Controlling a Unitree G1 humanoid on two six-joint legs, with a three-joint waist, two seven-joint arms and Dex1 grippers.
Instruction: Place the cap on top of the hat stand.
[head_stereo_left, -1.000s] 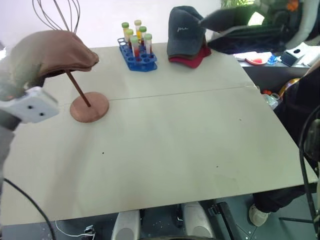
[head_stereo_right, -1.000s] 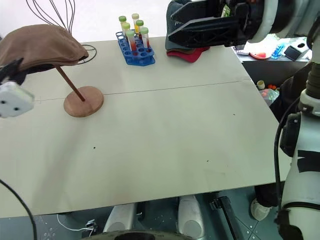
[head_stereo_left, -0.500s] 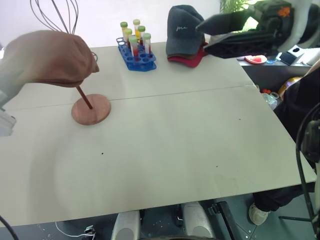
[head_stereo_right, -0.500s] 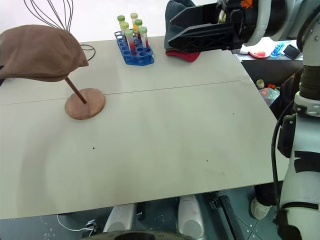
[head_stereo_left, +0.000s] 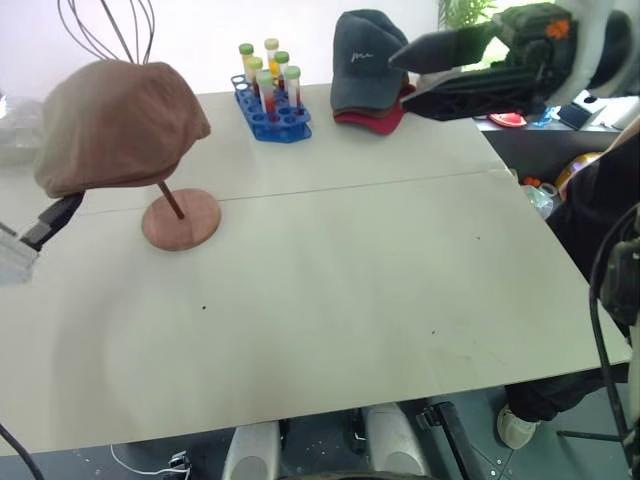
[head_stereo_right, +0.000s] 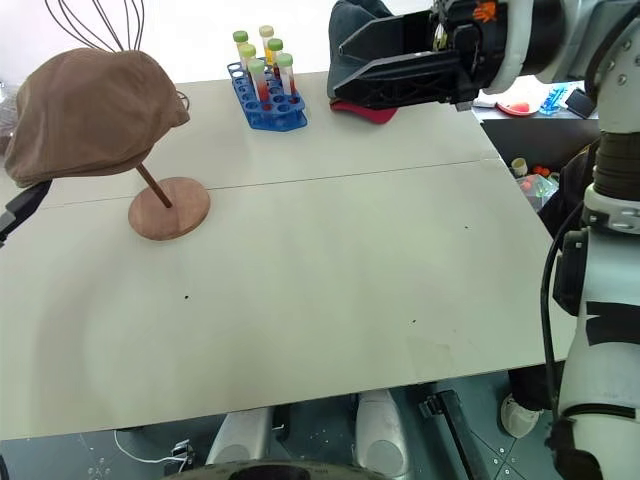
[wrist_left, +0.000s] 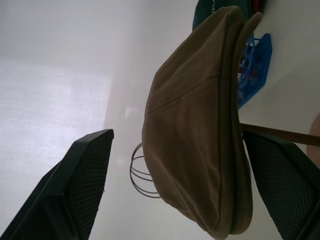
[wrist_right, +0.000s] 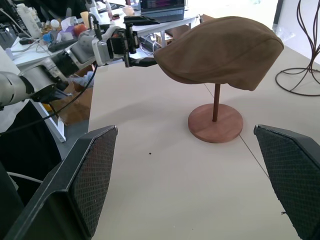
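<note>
Left eye view: left gripper (head_stereo_left: 45, 222) has let go, jaws wide open now, just beside brown cap (head_stereo_left: 118, 125), not touching. A second ago it was shut on cap. Cap now sits by itself on hat stand (head_stereo_left: 181, 218), hanging a bit to one side. Test tube rack (head_stereo_left: 270, 98) behind. Right gripper (head_stereo_right: 365, 60) up high, jaws open, holds nothing. Job looks done.

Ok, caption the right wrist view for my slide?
Brown cap resting on the hat stand, left gripper open just beside it.
</note>
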